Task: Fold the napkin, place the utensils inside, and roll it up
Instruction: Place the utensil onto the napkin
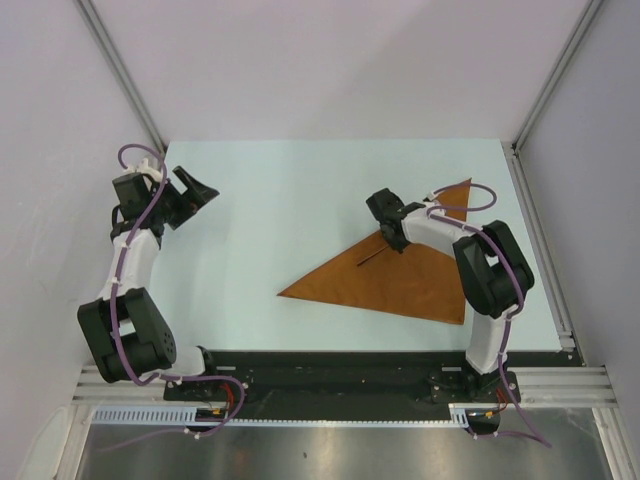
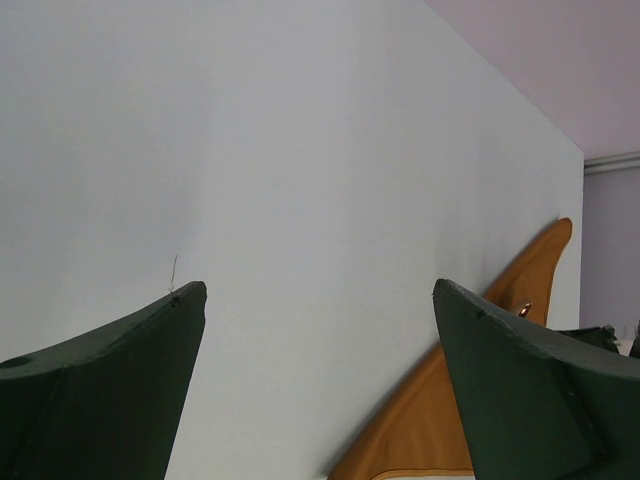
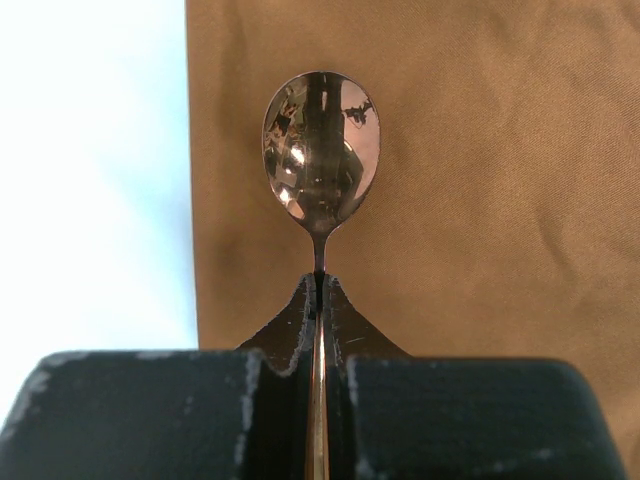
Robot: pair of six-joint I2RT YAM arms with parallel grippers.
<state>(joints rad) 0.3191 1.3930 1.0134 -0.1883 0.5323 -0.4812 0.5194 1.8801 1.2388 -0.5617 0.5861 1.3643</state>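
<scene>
The rust-brown napkin point(image 1: 400, 285) lies on the table folded into a triangle, one long tip pointing left and another corner point(image 1: 456, 197) reaching up behind the right arm. My right gripper point(image 1: 393, 240) hovers over its upper edge, shut on the spoon point(image 1: 368, 258). In the right wrist view the copper bowl point(image 3: 320, 145) sticks out past the closed fingertips point(image 3: 320, 280), above the napkin point(image 3: 480, 200) near its left edge. My left gripper point(image 1: 195, 190) is open at the far left, well away from the cloth; its wrist view shows the wide gap point(image 2: 320, 290) over bare table and the napkin point(image 2: 420, 420) beyond.
The pale table point(image 1: 280, 210) is bounded by a metal rail point(image 1: 540, 250) on the right and white walls at the back and sides. The arm bases stand on the black strip point(image 1: 340, 375) at the near edge.
</scene>
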